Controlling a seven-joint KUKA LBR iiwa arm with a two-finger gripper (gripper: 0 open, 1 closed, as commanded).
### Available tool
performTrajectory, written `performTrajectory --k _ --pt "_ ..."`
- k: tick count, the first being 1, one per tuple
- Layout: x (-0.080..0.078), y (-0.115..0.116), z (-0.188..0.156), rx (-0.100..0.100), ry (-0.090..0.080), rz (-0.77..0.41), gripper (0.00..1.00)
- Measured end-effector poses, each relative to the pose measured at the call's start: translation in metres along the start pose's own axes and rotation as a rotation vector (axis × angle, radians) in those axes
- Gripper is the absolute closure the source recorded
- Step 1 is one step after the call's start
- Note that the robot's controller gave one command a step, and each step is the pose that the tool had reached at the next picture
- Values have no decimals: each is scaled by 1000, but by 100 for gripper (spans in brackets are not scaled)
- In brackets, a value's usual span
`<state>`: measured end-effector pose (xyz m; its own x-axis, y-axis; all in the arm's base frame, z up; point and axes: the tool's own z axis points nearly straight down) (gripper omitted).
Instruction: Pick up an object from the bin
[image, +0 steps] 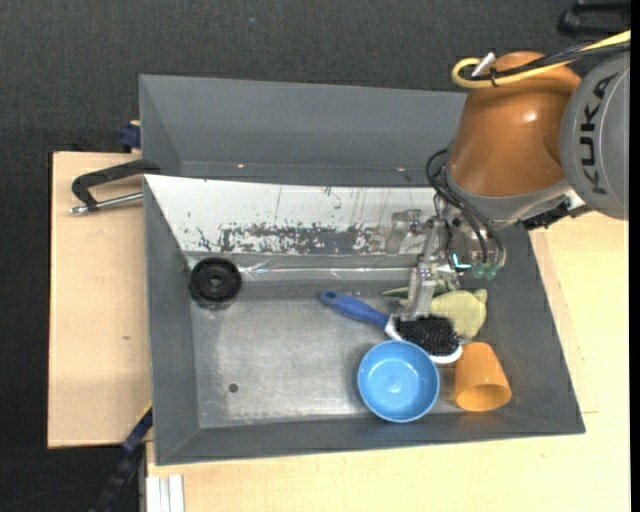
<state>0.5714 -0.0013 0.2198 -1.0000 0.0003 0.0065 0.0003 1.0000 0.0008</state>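
My gripper (421, 292) hangs at the bin's right side, its fingertips just above a brush with a blue handle and black bristles (392, 321). Whether anything sits between the fingers cannot be made out. A pale yellow sponge-like thing (466, 310) lies right of the brush head. In front of the brush sits a blue bowl (398, 381), and an orange cup (481, 378) lies on its side to the bowl's right.
A black round cap (214, 281) lies alone at the bin's back left. The left and front-left floor holds nothing else. The arm's orange cover and cables hang over the back right corner.
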Motion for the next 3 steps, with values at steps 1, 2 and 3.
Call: performTrajectory --k 1,2,3 --pt "8 -14 144 -1 -1 229 0" --pt "6 -14 140 -1 -7 228 100" --pt "23 -42 -23 2 -19 2 100"
